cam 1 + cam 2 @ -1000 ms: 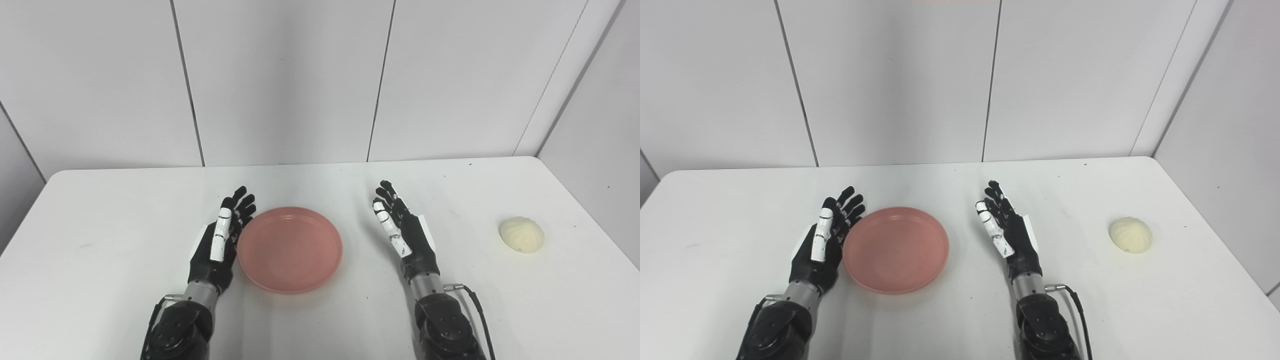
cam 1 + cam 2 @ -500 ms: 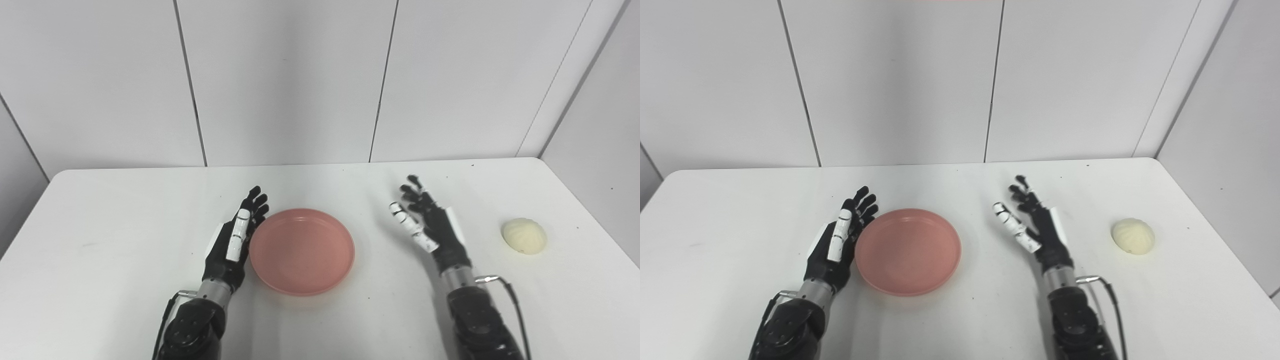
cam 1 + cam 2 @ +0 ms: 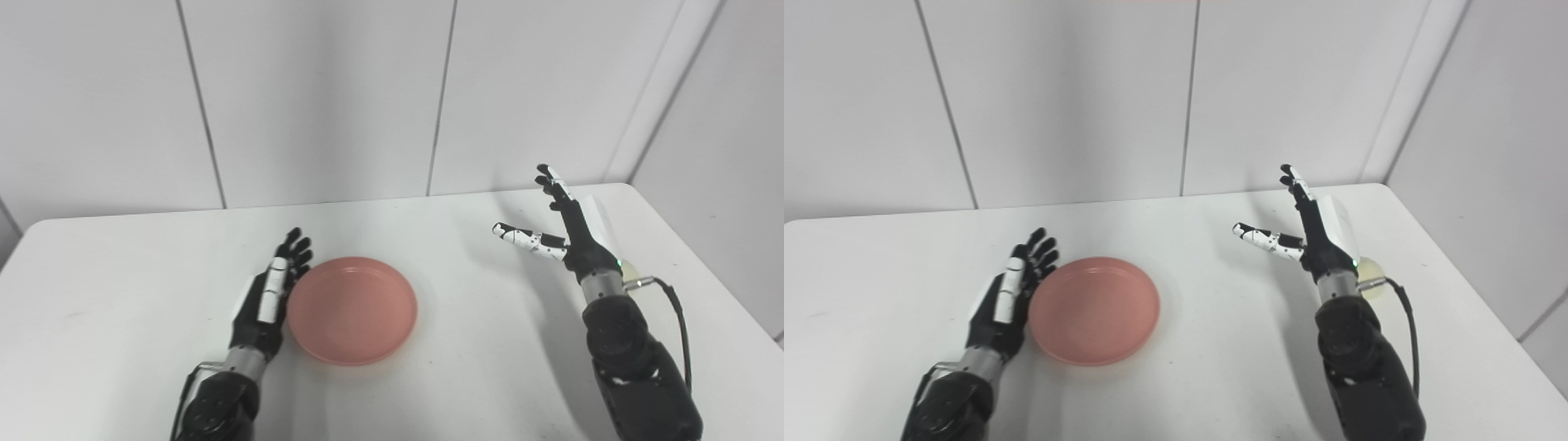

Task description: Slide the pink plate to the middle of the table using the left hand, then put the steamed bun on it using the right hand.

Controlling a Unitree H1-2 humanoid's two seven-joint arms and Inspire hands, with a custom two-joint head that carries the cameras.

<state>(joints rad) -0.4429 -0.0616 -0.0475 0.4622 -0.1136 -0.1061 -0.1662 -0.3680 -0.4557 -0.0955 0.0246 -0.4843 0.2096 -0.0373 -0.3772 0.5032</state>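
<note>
Table (image 3: 122,343) first, white and running the width of my view, with grey wall panels (image 3: 318,92) behind it. On the left, my left hand (image 3: 266,300) lies low over the tabletop, edge-on, palm turned toward the plate (image 3: 353,310). Its fingers are straight and held close together, pointing away from me, and they grip nothing. I read the hand as just beside the plate's left rim; from these two views I cannot tell whether it actually touches the rim or sits a hair off it.

Next comes the plate itself, pink, round and shallow, flat on the table a little left of the middle of my view and nearer my edge than the wall. Nothing lies in it.

Further right, my right hand (image 3: 1311,236) is raised above the table, well apart from the plate. Its fingers are close together and reach up and away from me, the thumb (image 3: 1268,239) sticking out to the left on its own. It holds nothing. A black cable (image 3: 1409,331) loops off the wrist and down along the forearm.

Just behind that wrist, on the right side of the table, I see only a pale sliver of the bun (image 3: 1371,269); the wrist covers most of it. It sits on the tabletop, near the right edge, and the hand is not closed around it.
</note>
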